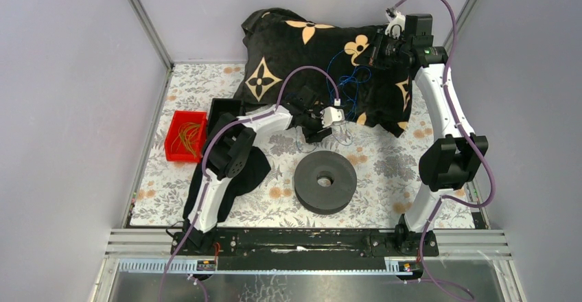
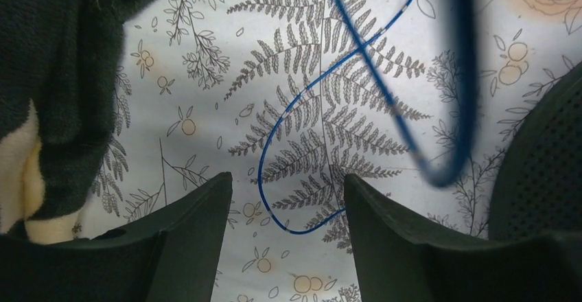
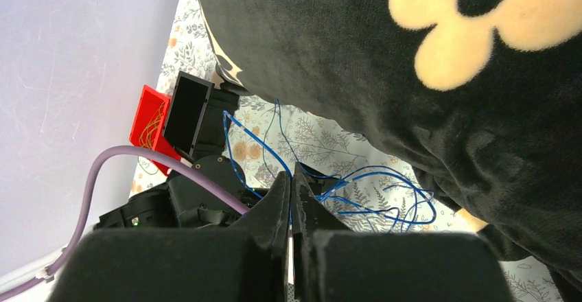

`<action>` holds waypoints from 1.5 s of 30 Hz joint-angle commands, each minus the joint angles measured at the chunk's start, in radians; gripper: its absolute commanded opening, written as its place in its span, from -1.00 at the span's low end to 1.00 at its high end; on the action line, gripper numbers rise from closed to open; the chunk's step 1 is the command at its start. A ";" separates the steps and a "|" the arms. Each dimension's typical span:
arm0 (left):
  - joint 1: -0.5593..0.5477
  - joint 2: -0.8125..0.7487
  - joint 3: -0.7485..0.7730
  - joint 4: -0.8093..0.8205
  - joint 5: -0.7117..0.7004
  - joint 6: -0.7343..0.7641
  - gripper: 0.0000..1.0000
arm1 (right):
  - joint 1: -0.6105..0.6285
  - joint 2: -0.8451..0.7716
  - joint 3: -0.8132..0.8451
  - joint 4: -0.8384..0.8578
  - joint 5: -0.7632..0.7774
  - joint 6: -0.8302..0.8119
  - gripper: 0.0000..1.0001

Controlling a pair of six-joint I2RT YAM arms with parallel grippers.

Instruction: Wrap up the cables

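Thin blue cables (image 1: 348,82) trail from the black pillow's front edge down onto the flowered cloth. My right gripper (image 1: 376,51) hangs high over the pillow. In the right wrist view it (image 3: 292,175) is shut, with a blue strand pinched between its jaws and more cables (image 3: 357,211) looping below. My left gripper (image 1: 340,134) hovers low beside the black disc-shaped spool (image 1: 325,181). It (image 2: 288,176) stands open, and a loop of cable (image 2: 261,178) lies on the cloth between its fingers without touching them. The spool's edge (image 2: 542,165) shows at the right.
A black pillow with cream flower shapes (image 1: 322,55) fills the back of the table. A red bin of orange-yellow wire (image 1: 186,135) and an open black box (image 1: 219,113) stand at the left. A dark cloth (image 1: 247,171) lies by the left arm.
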 commanded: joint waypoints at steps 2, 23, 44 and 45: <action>0.005 0.039 0.057 -0.040 0.022 0.087 0.22 | -0.003 -0.002 0.029 -0.003 -0.024 -0.015 -1.00; 0.168 -0.455 -0.234 -0.213 0.098 0.232 -1.00 | -0.164 -0.123 -0.049 0.056 0.061 -0.070 -1.00; 0.372 -0.738 -0.455 -0.638 -0.063 0.554 -0.65 | -0.165 -0.216 -0.074 -0.062 -0.021 -0.333 -1.00; 0.369 -0.726 -0.446 -0.652 -0.049 0.543 -0.51 | -0.147 -0.225 -0.094 -0.066 -0.026 -0.349 -1.00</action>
